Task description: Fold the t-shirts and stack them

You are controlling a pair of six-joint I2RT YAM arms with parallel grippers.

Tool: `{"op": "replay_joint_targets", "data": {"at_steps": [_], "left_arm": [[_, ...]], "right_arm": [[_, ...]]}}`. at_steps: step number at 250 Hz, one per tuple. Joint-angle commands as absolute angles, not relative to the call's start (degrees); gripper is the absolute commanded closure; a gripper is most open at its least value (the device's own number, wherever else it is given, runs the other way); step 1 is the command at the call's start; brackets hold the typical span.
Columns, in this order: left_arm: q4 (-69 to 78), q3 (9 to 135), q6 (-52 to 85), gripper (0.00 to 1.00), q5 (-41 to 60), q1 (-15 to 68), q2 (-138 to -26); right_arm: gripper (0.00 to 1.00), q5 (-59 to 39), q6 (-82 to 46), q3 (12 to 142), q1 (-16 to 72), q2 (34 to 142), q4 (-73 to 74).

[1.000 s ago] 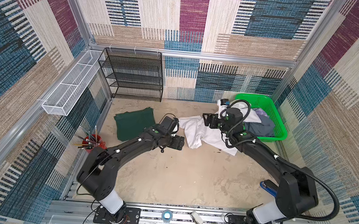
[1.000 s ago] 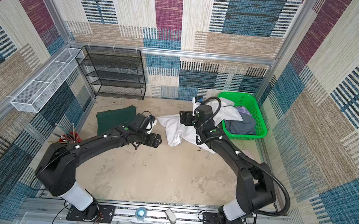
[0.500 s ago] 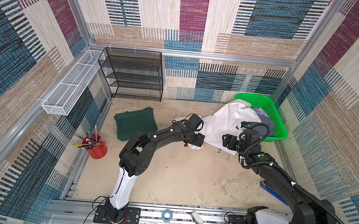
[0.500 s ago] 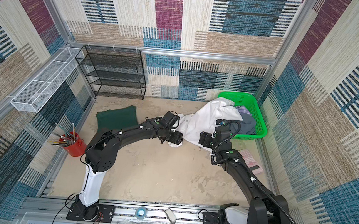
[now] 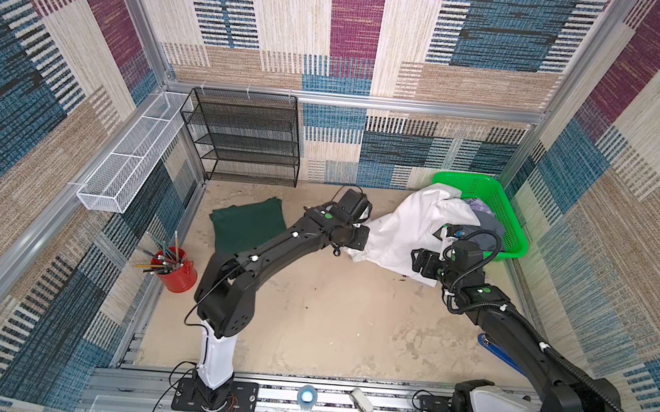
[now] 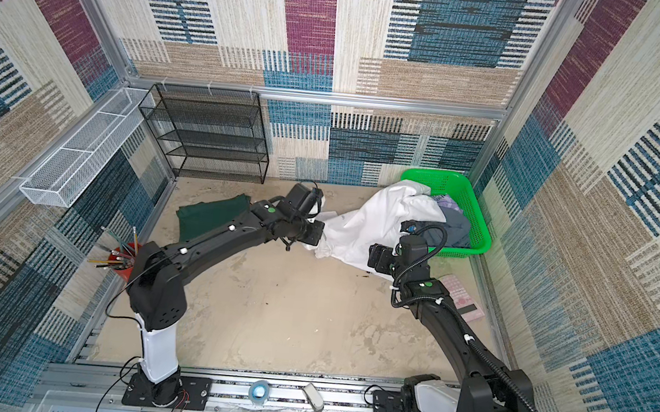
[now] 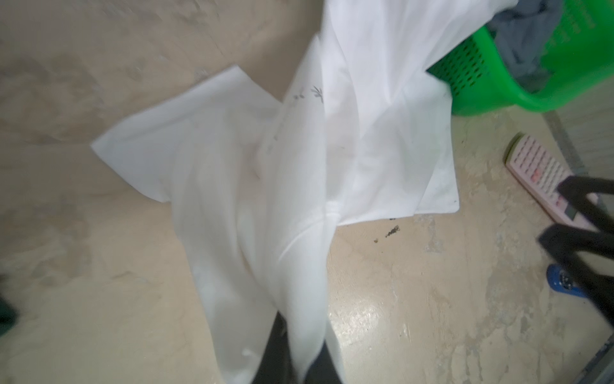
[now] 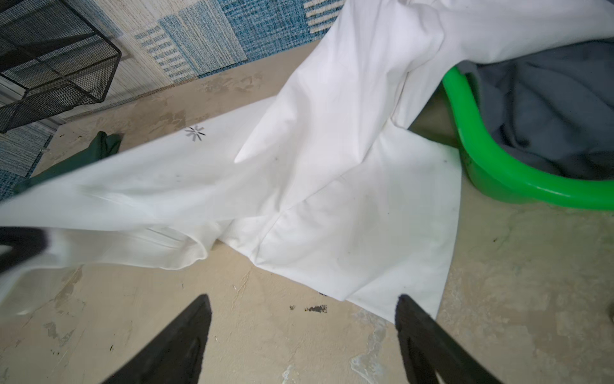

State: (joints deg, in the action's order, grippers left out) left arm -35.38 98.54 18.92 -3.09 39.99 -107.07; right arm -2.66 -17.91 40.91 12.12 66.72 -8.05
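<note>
Left wrist view: where is the white t-shirt (image 7: pixel 332 149)?
— Draped from the green basket (image 7: pixel 481 76) onto the table (image 7: pixel 415 282), left jaws clamped on it.
— Right jaws?
— Wide apart, empty, beside that basket.

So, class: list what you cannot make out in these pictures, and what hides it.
- Grey t-shirt: partly under the white t-shirt, in both top views.
- Left gripper: tips buried in blurred white cloth, left wrist view.
- Dark green t-shirt: corner behind the left arm, both top views.
</note>
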Motion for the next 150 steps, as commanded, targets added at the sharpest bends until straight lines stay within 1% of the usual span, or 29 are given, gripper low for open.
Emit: {"op": "replay_joint_targets", "data": {"at_steps": [1, 22, 40, 53, 71, 86, 105, 125, 150], "left_arm": [[-39.39, 97.47, 15.41, 1.0, -16.38, 39.36, -100.05], [-38.32, 93.95, 14.93, 1.0, -20.89, 37.38, -94.15], [-37.79, 90.76, 15.66, 1.0, -23.01, 33.64, -90.77], [-37.01, 88.47, 16.63, 1.0, -22.15, 30.36, -89.3], [-33.46, 84.87, 16.89, 1.0, -17.44, 25.55, -88.98], [-31.74, 84.15, 17.21, 1.0, -13.72, 22.41, -91.35], [-31.47, 87.36, 16.51, 1.0, -10.49, 20.5, -96.65], [-31.22, 93.09, 15.69, 1.0, -10.19, 20.04, -102.85], [-32.38, 103.62, 15.14, 1.0, -10.96, 19.95, -111.01]], "right_arm": [[0.13, -2.75, -17.76, 40.35, 12.06, 65.33, -7.73], [0.13, -2.49, -17.71, 40.17, 12.06, 64.7, -8.16], [0.13, -2.55, -17.64, 40.44, 12.09, 64.64, -8.8], [0.13, -2.68, -17.56, 40.69, 12.12, 64.58, -9.22], [0.13, -2.86, -17.5, 40.77, 12.03, 64.77, -9.4], [0.13, -3.33, -17.62, 40.83, 12.08, 65.1, -9.22], [0.14, -3.87, -17.73, 41.33, 12.12, 65.76, -9.38], [0.14, -4.26, -17.75, 41.69, 12.08, 66.32, -9.61], [0.14, -5.05, -17.85, 41.76, 12.07, 66.52, -9.68]]}}
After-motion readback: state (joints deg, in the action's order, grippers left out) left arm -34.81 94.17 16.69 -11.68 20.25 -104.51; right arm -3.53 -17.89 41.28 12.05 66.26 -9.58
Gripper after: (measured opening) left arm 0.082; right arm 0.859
